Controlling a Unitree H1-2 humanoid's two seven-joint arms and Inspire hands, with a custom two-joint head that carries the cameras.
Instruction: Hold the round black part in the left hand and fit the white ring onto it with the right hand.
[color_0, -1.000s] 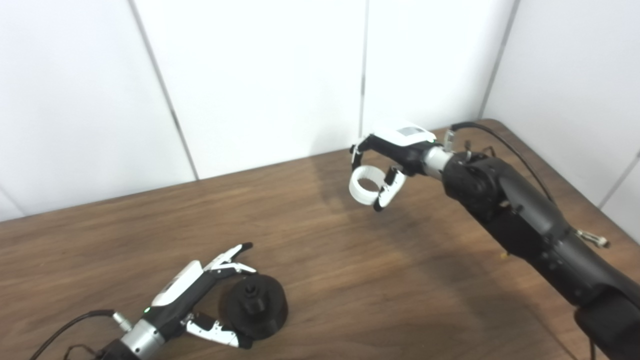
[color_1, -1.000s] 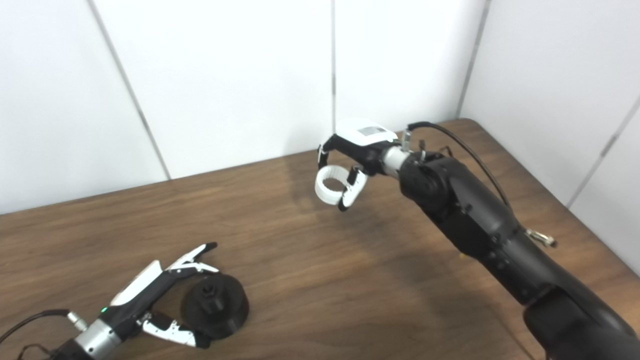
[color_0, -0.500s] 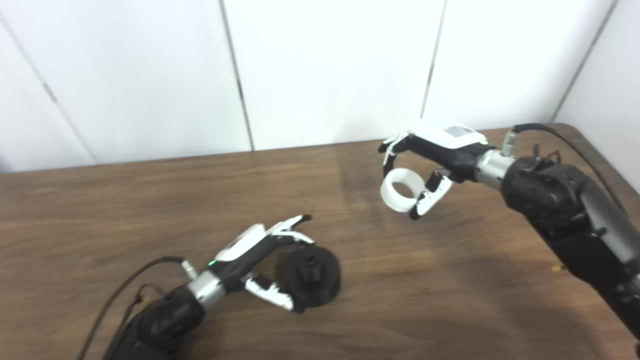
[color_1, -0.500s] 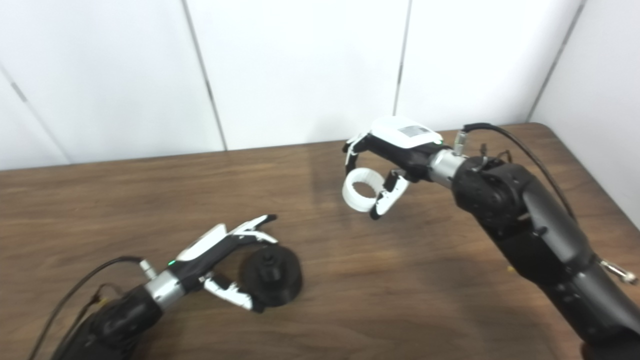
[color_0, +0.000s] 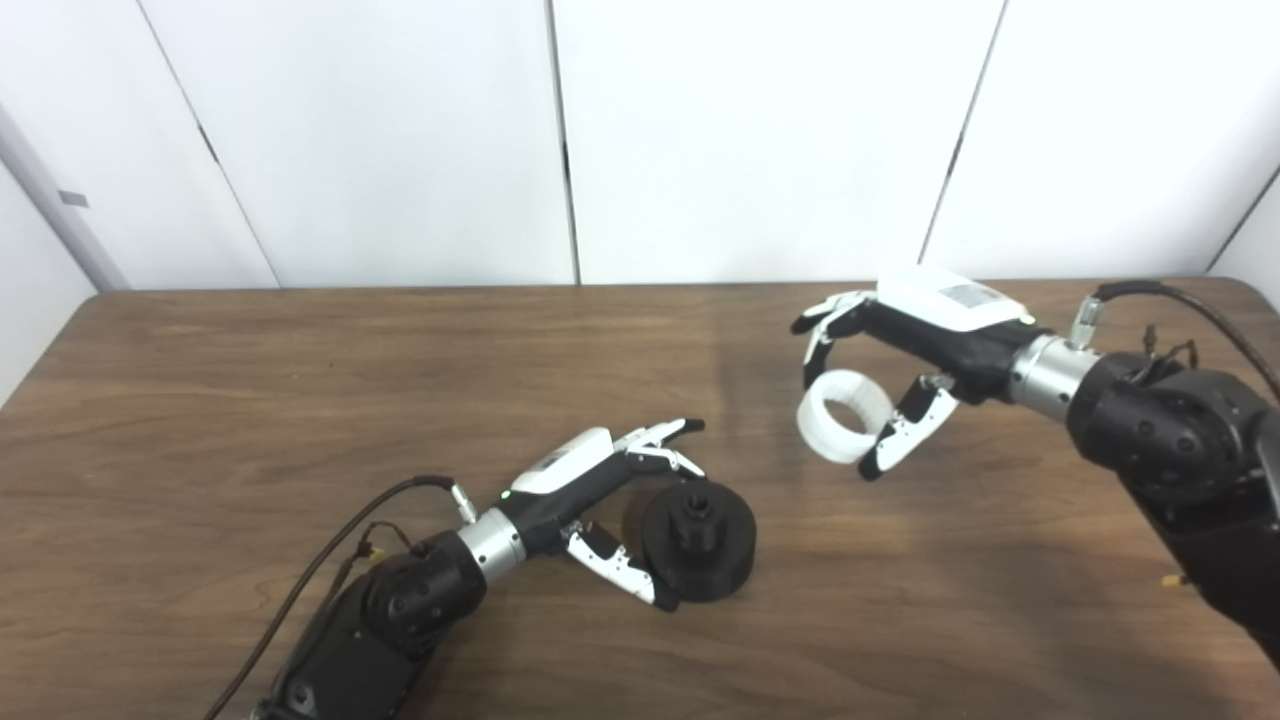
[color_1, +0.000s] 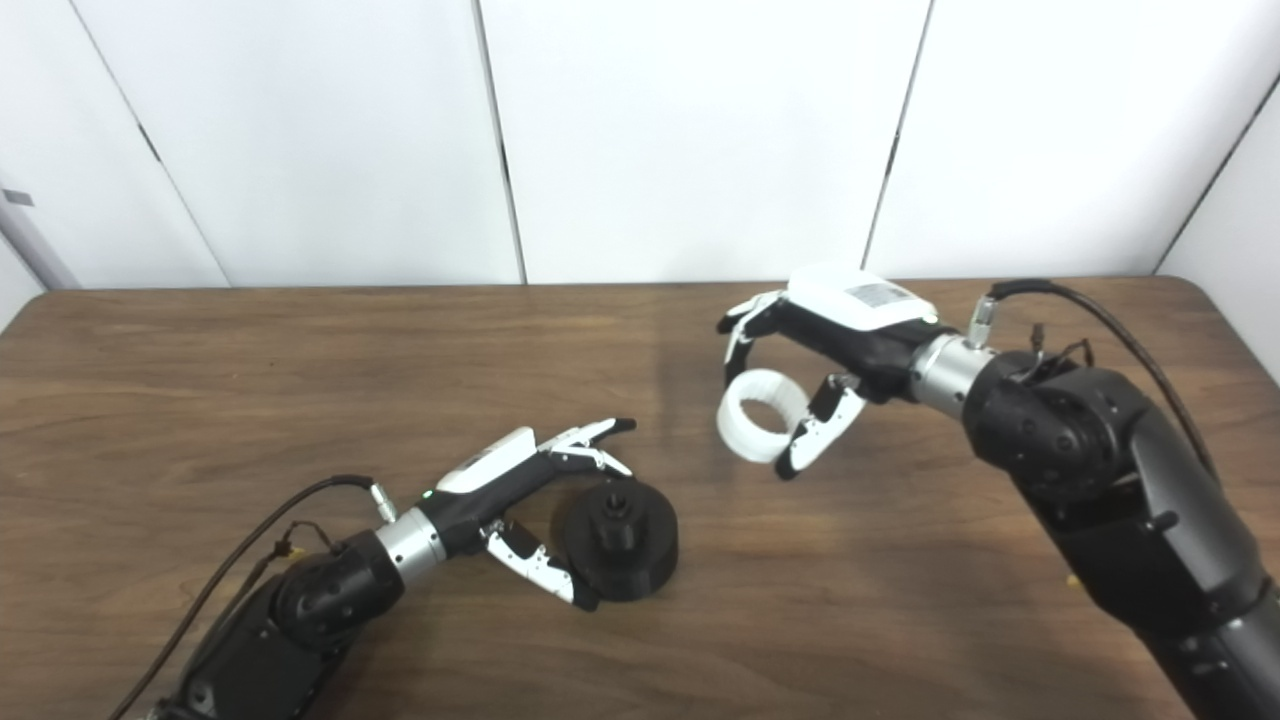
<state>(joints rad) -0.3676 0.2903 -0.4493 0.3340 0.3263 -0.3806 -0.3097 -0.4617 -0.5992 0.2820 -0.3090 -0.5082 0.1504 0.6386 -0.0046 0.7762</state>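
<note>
Above the table (color_0: 300, 380), my right hand (color_0: 900, 340) pinches the white ring (color_0: 842, 430), its hole kept clear for fitting. Down left, my left hand (color_0: 600, 490) cups, fingers spread, around the black part (color_0: 700, 545), resting on the wood and not yet lifted.

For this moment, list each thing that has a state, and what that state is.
Left hand: around the black part, gripping it.
Black part: flat on the table, hub up, no ring fitted.
Right hand: shut on the white ring.
White ring: held in the air, apart from the black part.
</note>
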